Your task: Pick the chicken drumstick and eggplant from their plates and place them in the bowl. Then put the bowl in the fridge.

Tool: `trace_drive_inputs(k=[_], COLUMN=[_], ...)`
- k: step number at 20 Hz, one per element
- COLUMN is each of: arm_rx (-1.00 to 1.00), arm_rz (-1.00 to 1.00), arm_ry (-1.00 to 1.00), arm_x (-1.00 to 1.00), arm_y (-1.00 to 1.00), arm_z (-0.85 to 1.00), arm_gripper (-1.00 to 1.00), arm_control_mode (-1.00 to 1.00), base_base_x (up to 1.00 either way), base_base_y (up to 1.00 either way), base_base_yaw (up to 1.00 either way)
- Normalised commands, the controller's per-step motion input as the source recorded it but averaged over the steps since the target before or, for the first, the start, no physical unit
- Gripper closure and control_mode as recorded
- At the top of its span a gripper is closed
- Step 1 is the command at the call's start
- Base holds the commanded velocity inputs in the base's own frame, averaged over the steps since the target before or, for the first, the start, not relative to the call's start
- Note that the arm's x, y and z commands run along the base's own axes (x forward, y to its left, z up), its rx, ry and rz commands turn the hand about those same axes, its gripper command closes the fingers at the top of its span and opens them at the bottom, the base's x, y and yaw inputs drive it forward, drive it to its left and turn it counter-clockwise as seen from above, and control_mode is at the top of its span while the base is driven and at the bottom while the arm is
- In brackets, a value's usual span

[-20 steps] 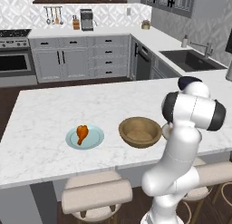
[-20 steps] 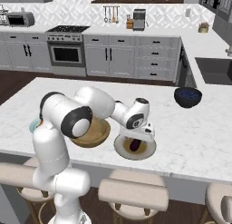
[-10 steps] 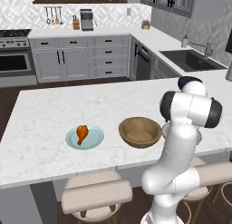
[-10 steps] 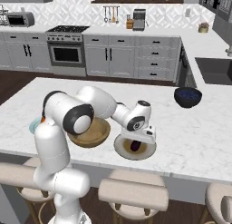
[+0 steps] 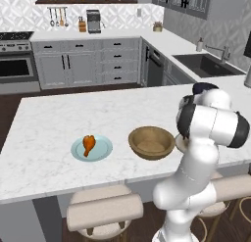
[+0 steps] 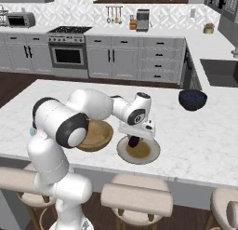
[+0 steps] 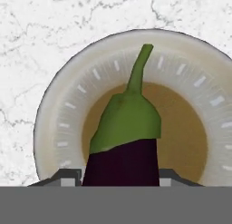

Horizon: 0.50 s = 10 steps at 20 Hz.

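Note:
The dark purple eggplant (image 7: 122, 159) with its green cap is held just above the beige plate (image 7: 59, 123), stem pointing away from the hand. My gripper (image 7: 121, 177) hangs low over that plate (image 6: 149, 155), its fingers pressed against both sides of the eggplant (image 6: 134, 141). The wooden bowl (image 6: 95, 136) stands just left of it, empty. The orange-brown chicken drumstick (image 5: 88, 143) rests on the light-blue plate (image 5: 104, 151), left of the bowl (image 5: 151, 142). The fridge is out of view.
A dark blue bowl (image 6: 192, 99) stands on the island's far right side. Padded stools (image 6: 137, 199) line the near edge of the island. The range and cabinets run along the back wall, and a sink (image 5: 206, 64) sits in the right counter.
The jaws have closed in from wide open onto the eggplant. The arm has shifted; the plates and the bowl stay where they were.

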Motion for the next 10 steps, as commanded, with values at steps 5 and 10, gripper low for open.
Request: trace_drive_inputs(k=[5, 10], arm_rx=[0.00, 0.00], arm_rz=[0.00, 0.00], arm_ry=[0.00, 0.00], arm_x=[-0.16, 0.00], arm_y=[0.92, 1.00], arm_z=[0.84, 0.03], arm_gripper=[1.00, 1.00], arm_control_mode=[-1.00, -1.00], base_base_x=[0.00, 0.00], base_base_y=[0.00, 0.00], base_base_yaw=[0.00, 0.00])
